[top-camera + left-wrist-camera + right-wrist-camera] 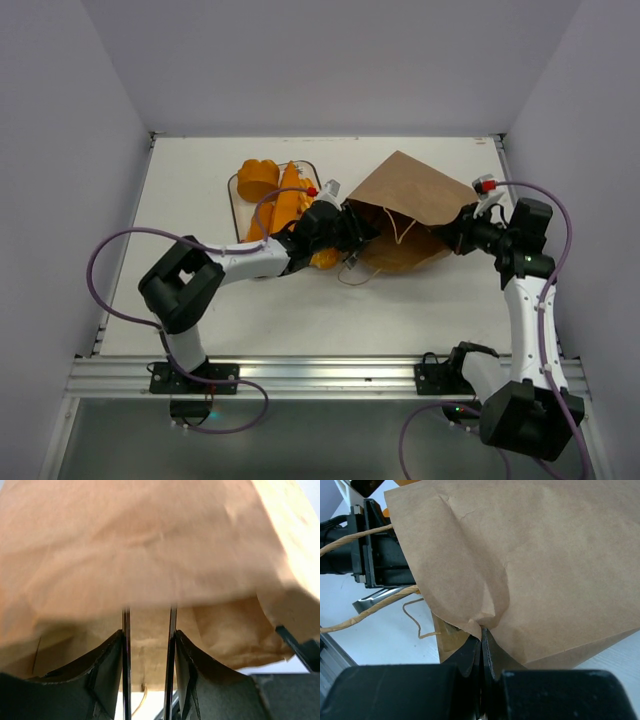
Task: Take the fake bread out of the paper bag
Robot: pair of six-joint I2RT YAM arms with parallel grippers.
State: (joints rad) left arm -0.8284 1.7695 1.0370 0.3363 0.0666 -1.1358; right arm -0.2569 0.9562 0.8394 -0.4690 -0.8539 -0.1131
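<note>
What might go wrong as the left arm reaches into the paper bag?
1. The right gripper pinches only a small fold of the paper bag; a tug might tear it or slip it free.
2. The loop handles lie beside the left gripper and may snag it.
3. The left wrist view shows only paper, nothing to grasp, so its open jaws might close on the bag.

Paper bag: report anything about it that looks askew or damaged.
The paper bag lies tipped on its side rather than standing. The right gripper pinches its wall, and the paper puckers into creases at that spot. No tears show in any view.
</note>
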